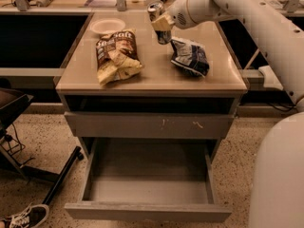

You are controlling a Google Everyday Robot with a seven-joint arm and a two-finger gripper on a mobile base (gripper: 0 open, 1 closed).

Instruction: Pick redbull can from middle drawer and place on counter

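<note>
My gripper (161,23) is opening around the redbull can (156,9), a slim silver and blue can with a shiny top. The can is tilted over the back middle of the tan counter (156,75). The can's lower end is close to the counter surface, just left of a blue chip bag (190,56); I cannot tell whether it touches. The middle drawer (147,179) is pulled out below the cabinet, and its grey floor is bare.
A brown chip bag (116,53) lies on the counter's left half, with a white bowl (108,26) behind it. A shut drawer front with whitish scratches (152,125) is above the open drawer. A chair base (28,165) and a shoe (23,217) are at the lower left.
</note>
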